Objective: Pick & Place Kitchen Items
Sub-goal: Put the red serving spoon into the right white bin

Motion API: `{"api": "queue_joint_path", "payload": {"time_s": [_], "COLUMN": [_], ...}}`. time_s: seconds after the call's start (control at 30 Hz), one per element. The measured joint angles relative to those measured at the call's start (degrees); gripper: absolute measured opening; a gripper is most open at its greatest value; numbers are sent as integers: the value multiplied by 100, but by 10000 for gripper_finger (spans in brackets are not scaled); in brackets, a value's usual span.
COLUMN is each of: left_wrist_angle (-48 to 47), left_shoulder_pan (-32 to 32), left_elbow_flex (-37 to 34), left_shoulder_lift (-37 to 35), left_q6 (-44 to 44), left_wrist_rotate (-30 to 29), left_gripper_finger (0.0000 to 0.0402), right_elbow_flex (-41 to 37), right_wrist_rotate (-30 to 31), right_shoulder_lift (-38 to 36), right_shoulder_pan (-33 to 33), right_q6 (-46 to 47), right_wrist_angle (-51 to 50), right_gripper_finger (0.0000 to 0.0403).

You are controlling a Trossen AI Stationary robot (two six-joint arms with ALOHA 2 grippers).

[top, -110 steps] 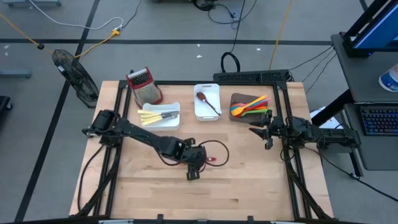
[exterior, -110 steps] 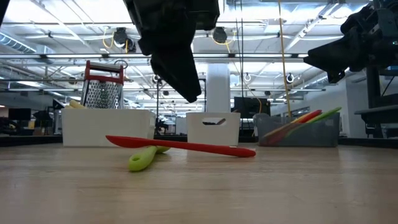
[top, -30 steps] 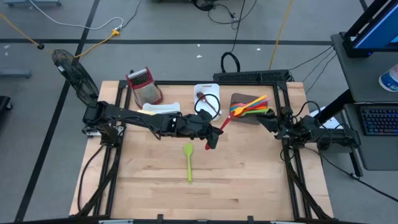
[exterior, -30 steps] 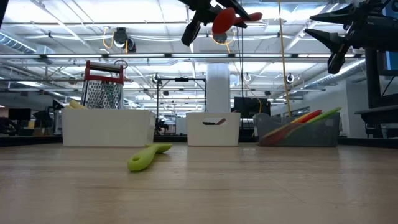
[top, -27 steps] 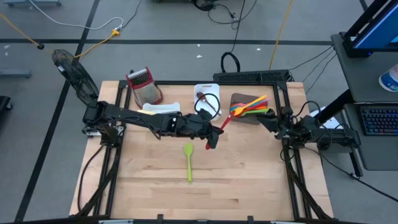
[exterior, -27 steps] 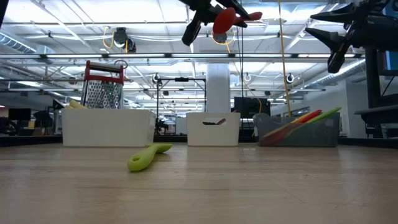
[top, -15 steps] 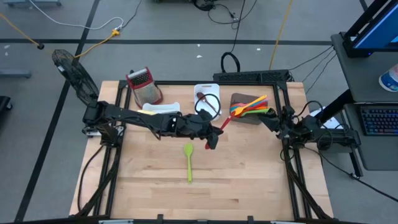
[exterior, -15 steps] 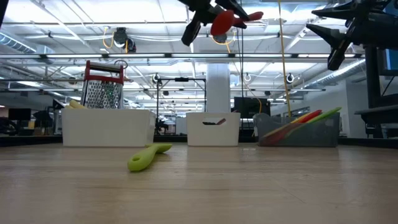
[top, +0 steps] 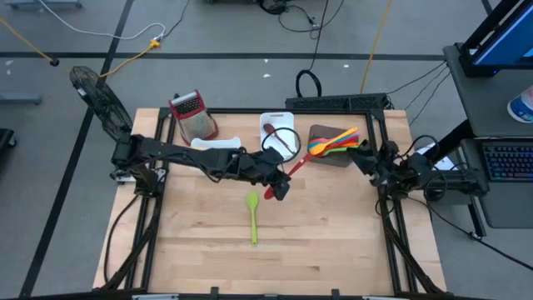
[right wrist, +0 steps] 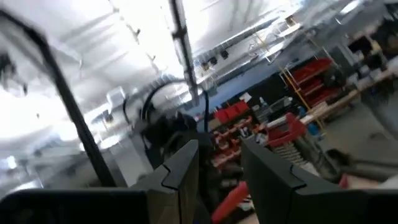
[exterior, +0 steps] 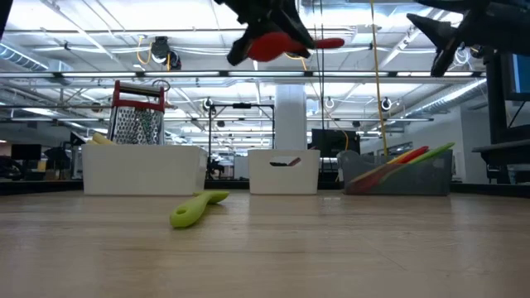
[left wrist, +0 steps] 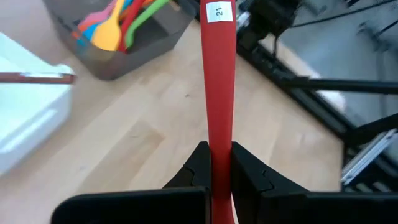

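Observation:
My left gripper (top: pixel 281 177) hangs high over the table's middle, shut on a red spatula (top: pixel 293 165). In the low view the spatula (exterior: pixel 290 43) shows near the top edge. A green spatula (top: pixel 252 215) lies flat on the wood below. The dark tray (top: pixel 333 146) at the far right holds several coloured utensils. A brown spoon lies in the white middle tray (top: pixel 277 137). My right gripper (top: pixel 361 157) waits open at the table's right edge, pointing upward and holding nothing. My left gripper pinches the red spatula's handle (left wrist: pixel 217 152) between its two fingers, close to the blade end (top: pixel 269 193). The handle runs forward out of the fingers, along them. The spatula is lifted clear and almost level, and its labelled free end (left wrist: pixel 217 11) points toward the dark tray.
A red-topped metal grater (top: pixel 193 115) stands at the far left, next to a white tray (top: pixel 215 148) holding yellow sticks. Bare wood spreads over the near half of the table around the green spatula. Black frame rails run along the table's edges.
My left gripper has risen and tipped. The red spatula has swung with it: the handle now lies almost level, pointing toward the dark tray. My right gripper has tipped upward a little.

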Motion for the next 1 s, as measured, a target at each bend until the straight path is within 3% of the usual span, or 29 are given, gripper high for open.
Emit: {"api": "queue_joint_path", "payload": {"time_s": [0.23, 0.4, 0.53, 0.8, 0.9, 1.0], "left_wrist_angle": [-1835, -2636, -2892, -3003, -3012, -3014], "left_shoulder_pan": [61, 158, 176, 342, 421, 446], "left_elbow_flex": [933, 1229, 1303, 1303, 1303, 1303], "left_shoulder_lift": [24, 17, 23, 23, 24, 24], "left_q6": [548, 521, 462, -281, -252, 310], "left_wrist_rotate": [-147, -217, -217, 144, 190, 144], "left_gripper_finger": [18, 18, 18, 18, 18, 18], "right_elbow_flex": [760, 1456, 1933, 2262, 2262, 2262], "right_wrist_rotate": [-619, -713, -316, 643, 951, 898], "right_shoulder_lift": [991, 1700, 2272, 3197, 3473, 3676], "right_shoulder_pan": [0, 0, 4, 9, 9, 9], "right_q6": [-1953, -3421, -4314, -5867, -6025, -5703], "right_wrist_angle": [-319, -1284, -1897, -1940, -1953, -1952], "right_gripper_finger": [114, 114, 114, 114, 114, 114]}}
